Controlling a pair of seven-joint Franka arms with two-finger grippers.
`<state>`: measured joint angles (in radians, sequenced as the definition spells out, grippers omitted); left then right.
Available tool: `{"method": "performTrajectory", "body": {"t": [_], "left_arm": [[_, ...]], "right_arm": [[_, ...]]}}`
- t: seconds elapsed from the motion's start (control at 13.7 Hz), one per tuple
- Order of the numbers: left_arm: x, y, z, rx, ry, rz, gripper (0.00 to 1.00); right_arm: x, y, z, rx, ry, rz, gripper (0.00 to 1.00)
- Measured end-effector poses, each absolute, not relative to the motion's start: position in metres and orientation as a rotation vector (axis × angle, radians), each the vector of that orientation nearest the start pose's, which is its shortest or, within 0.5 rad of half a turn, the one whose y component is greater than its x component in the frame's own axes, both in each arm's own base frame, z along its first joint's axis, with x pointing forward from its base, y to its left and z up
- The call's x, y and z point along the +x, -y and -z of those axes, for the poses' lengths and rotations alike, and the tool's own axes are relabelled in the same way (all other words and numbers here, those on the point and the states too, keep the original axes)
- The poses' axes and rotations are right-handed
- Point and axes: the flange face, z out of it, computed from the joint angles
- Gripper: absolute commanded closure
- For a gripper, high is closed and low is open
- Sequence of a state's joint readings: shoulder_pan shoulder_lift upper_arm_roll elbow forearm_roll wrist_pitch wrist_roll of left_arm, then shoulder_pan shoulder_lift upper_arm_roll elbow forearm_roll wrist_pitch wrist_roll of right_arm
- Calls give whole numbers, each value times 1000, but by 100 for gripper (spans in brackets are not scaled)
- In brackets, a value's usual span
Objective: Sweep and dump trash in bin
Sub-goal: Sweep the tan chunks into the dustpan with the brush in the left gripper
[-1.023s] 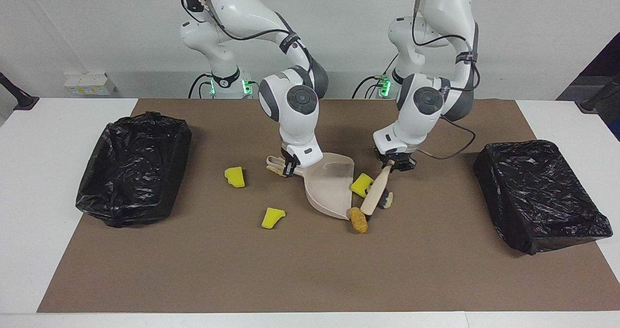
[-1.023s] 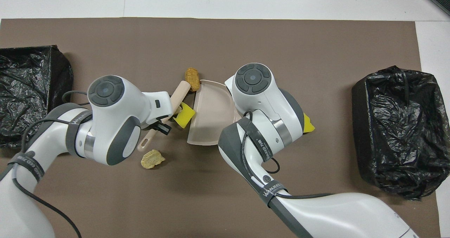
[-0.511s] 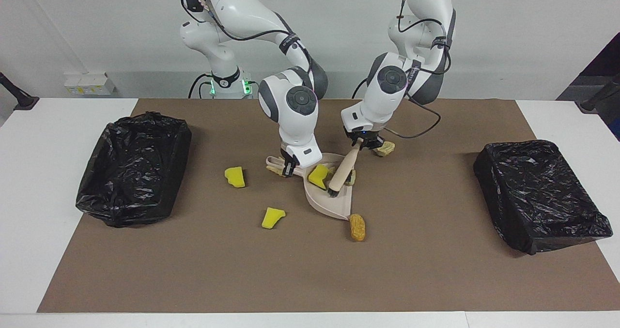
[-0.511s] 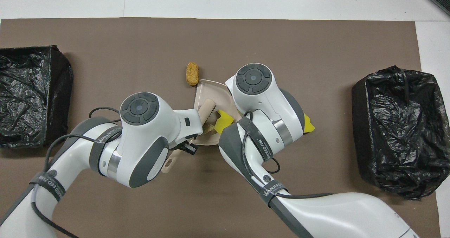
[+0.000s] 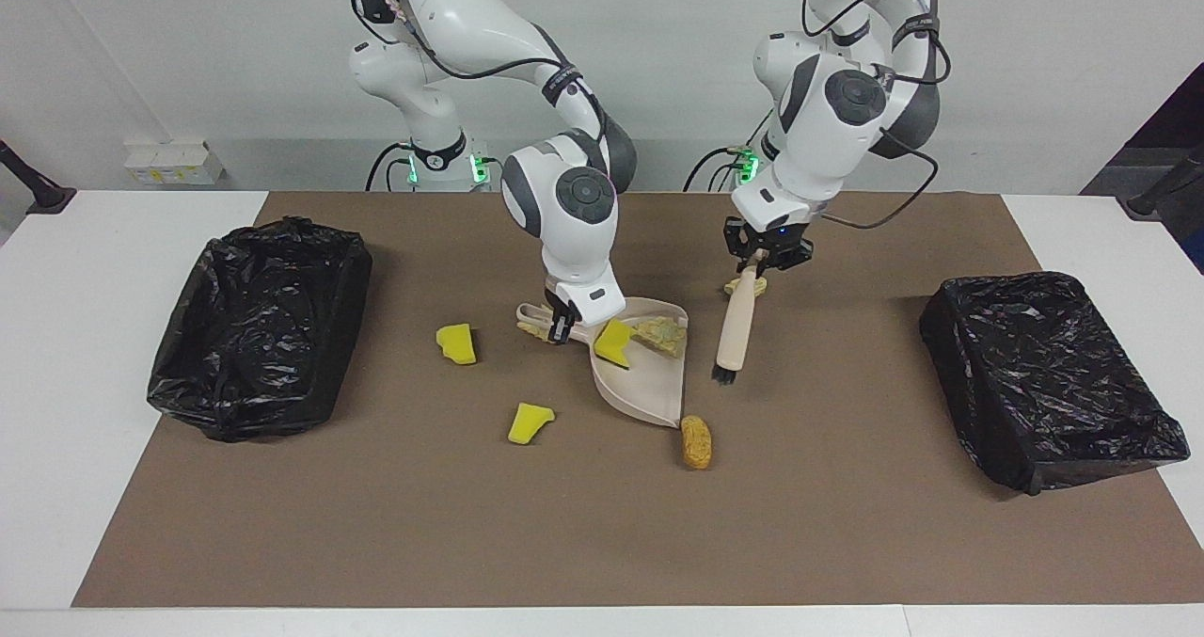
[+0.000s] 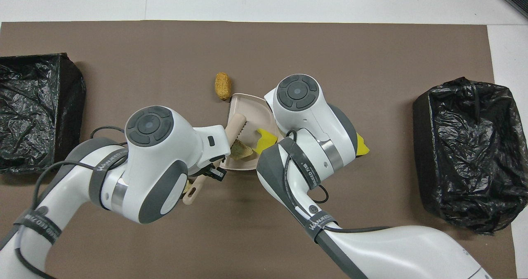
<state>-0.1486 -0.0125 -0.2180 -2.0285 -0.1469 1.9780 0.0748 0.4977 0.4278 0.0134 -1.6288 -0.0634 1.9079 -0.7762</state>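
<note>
Clamped on the brush [image 5: 736, 322] handle, the left gripper [image 5: 764, 259] hangs right of centre in the facing view, raised over the brown mat [image 5: 847, 524]; the brush is held roughly level, well above the mat beside the dustpan [image 5: 644, 383]. Clamped just as firmly, the right gripper [image 5: 562, 322] holds the dustpan's handle at mid-frame, with the pan lying on the mat and its open mouth toward the right of that view.

Inside the pan lie a yellow wedge [image 5: 615, 342] and a pale crumbly piece [image 5: 661, 336], side by side, the wedge nearer the handle and the crumbly piece by the open lip. An orange-brown nugget [image 5: 696, 441] lies on the mat just off the pan's lip, below centre in the facing view. Two more yellow wedges rest on the mat left of the pan: one [image 5: 457, 343] level with the handle, another [image 5: 529, 422] lower down. A further pale scrap [image 5: 743, 286] shows just under the left gripper, partly hidden by the brush handle.

Two bins lined with black bags stand at the mat's ends: one [image 5: 259, 326] at the facing view's left, the other [image 5: 1049, 378] at its right.
</note>
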Motion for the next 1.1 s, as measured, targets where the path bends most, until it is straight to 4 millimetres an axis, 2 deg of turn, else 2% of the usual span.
{"method": "performTrajectory", "body": {"t": [0.07,0.22,0.44,0.58,0.73,0.88,1.1], "left_arm": [[516,192,-439,-3205,-629,-82,100],[543,186,-411,-3212,-640,-62,100],[586,198,-377,-3229,-649,3,100],[599,204,-363,-3219,-680,9,100],[595,215,-360,-3174,-777,-19,100],[579,229,-359,-3116,-940,-140,100],[558,224,-380,-3041,-1090,-326,100]], "right_arm": [[573,-315,-359,-2515,1919,-254,100],[570,-313,-354,-2523,1905,-272,100],[569,-313,-355,-2526,1902,-271,100],[569,-313,-355,-2526,1902,-267,100],[569,-313,-355,-2527,1902,-265,100],[569,-313,-355,-2527,1902,-264,100],[568,-312,-354,-2528,1900,-266,100]]}}
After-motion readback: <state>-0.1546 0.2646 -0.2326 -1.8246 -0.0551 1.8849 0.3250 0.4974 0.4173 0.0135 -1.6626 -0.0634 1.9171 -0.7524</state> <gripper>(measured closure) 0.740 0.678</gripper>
